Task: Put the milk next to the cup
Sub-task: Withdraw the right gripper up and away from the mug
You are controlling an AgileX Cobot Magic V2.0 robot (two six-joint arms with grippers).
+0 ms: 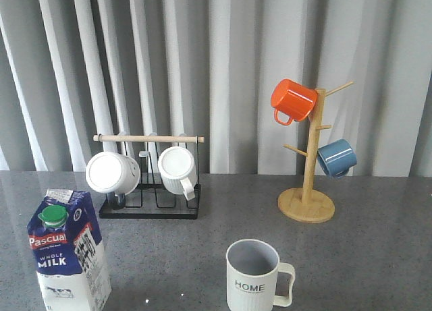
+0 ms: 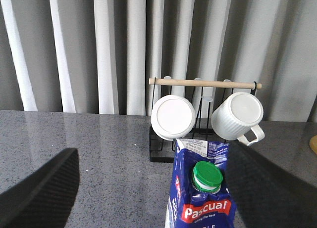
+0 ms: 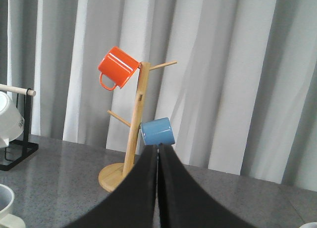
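Front view shows the milk standing upright near the front left corner of the worktop, well apart from the cup, which sits near the middle of the front edge with its handle turned to the right. The carton looks like coated paperboard, so I judge it fairly stiff at the folded edges but yielding on the flat faces, smooth and a little slippery, and heavy if full; a firm squeeze could dent it or tip it, since it is tall and narrow. The best hold is probably across two opposite flat faces around mid-height, below the sloped top and the green cap. In the left wrist view the left tool stands wide open, its dark fingers on either side of the carton and holding nothing. In the right wrist view the right tool has its fingers pressed together, empty. Between milk and cup the worktop lies bare, giving open room for a sideways carry along the front edge. The black mug rack with white mugs stands farther back on the left, and the wooden mug tree toward the back right, both away from that path.
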